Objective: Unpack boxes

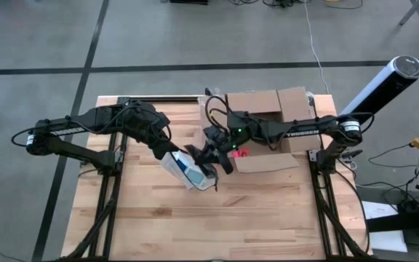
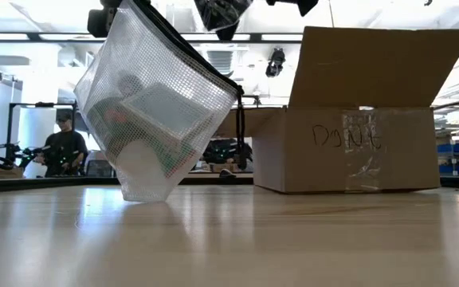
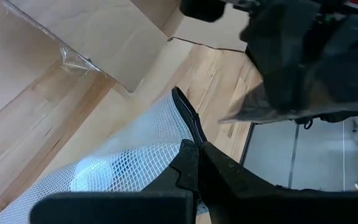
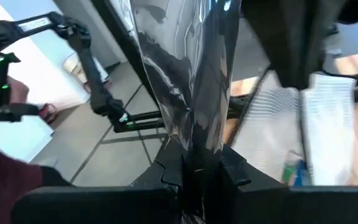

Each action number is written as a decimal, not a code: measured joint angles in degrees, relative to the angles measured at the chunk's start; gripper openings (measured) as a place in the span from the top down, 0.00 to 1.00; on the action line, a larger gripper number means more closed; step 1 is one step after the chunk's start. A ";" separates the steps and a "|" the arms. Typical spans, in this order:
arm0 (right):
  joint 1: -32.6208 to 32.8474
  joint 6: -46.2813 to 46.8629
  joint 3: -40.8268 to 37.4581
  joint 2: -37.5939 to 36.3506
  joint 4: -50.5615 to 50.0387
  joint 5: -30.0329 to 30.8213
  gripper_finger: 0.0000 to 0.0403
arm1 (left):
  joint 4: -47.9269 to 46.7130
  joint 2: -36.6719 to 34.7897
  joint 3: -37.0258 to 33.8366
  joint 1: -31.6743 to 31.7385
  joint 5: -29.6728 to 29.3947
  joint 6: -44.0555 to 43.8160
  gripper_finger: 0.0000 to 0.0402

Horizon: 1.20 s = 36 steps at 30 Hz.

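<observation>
The brown cardboard box [image 1: 257, 102] stands open at the table's far right, its flaps up, with scribbled writing and clear tape on its near wall [image 2: 349, 151]. A translucent mesh zip pouch [image 2: 154, 119] with flat items inside hangs tilted left of the box. My left gripper [image 1: 169, 153] is shut on it. My right gripper [image 1: 211, 159] hovers right beside the pouch's upper end, shut on a glossy dark plastic film [image 4: 188, 81]. I cannot tell whether that film belongs to the pouch. My left gripper pinches the pouch's black zip edge [image 3: 188, 121] between its two fingers, slanting down from the table's left. The pouch hangs tilted below the fingers, its lowest corner [image 2: 143, 195] on the table. My right gripper pinches the glossy film [image 4: 194, 146] between its two fingers; the film runs on past the fingertips. Where its far end goes does not show.
A small red thing [image 1: 240, 153] lies by the box's near flap, just behind my right gripper. Bare wood [image 1: 217, 225] spreads across the table's near half. People and other rigs show in the room behind the table [image 2: 62, 143].
</observation>
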 joint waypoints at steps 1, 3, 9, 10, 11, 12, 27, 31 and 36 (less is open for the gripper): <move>0.12 -0.02 0.00 0.23 0.04 -0.09 0.95 | 0.02 0.00 0.00 0.00 0.00 -0.10 1.00; 0.15 -0.16 0.00 0.99 -0.19 -0.07 0.95 | 0.00 0.00 0.00 -0.02 0.01 -0.35 1.00; 0.13 -0.82 0.00 4.81 -1.62 0.10 0.95 | 0.00 -0.04 0.00 -0.02 0.02 -1.38 1.00; 0.13 -0.87 0.00 5.65 -1.73 0.14 0.95 | 0.00 -0.08 0.00 0.00 0.02 -1.42 1.00; 0.13 -0.87 0.00 6.45 -1.66 0.17 0.95 | 0.01 -0.09 0.00 0.00 0.04 -1.43 1.00; 0.13 -0.84 0.00 7.09 -1.66 0.23 0.95 | 0.00 -0.14 0.00 -0.01 0.09 -1.47 1.00; -0.40 -0.71 2.73 11.44 -1.06 7.05 0.95 | 1.82 -0.28 0.00 -0.01 1.95 -2.06 1.00; -1.37 -1.05 2.75 11.70 0.30 7.51 0.95 | 2.32 -0.28 0.00 0.02 1.93 -2.49 1.00; -1.48 -1.67 2.75 11.87 1.10 7.30 0.95 | 3.76 -0.28 0.00 0.04 1.85 -2.97 1.00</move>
